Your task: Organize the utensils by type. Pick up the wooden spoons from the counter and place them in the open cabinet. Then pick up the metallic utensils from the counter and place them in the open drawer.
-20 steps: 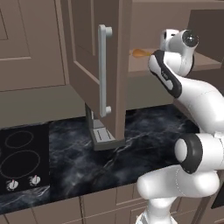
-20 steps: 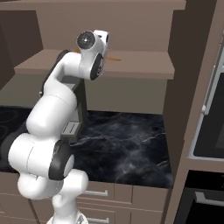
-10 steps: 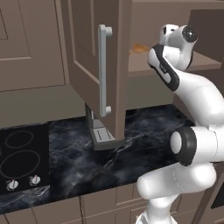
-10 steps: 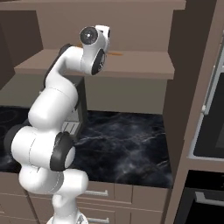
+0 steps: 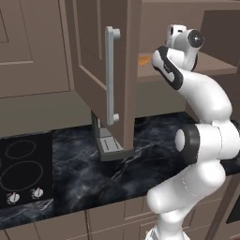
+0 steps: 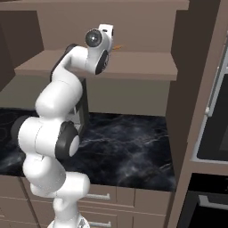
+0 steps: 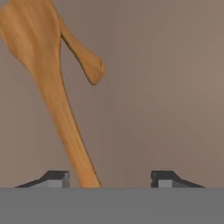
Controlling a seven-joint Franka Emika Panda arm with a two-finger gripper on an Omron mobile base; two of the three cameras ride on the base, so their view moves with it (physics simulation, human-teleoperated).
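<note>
The cabinet (image 5: 103, 89) is seen with its door swung out over the counter (image 5: 89, 168), and the arm is raised to its shelf (image 6: 133, 64). On that shelf, toward the middle and back from the front edge, two wooden spoons (image 7: 52, 100) are seen in the hand view.

The gripper (image 7: 109, 178) is held at the shelf with its jaws standing apart. The handle of the nearer spoon runs down between the two fingertips (image 7: 54, 178), close beside the left one but not clamped by it, so nothing is judged to be gripped.

The risk from here is judged to lie in the withdrawal. If the hand is drawn back while that fingertip is so close to the handle, the spoon could be dragged toward the front edge of the shelf and tipped off onto the counter. The open door could also be clipped by the elbow.

The long axis of the nearer spoon is seen running away from the hand, bowl end farthest, handle end toward the gripper. The second spoon lies beyond it, crossing behind its bowl at an angle.
</note>
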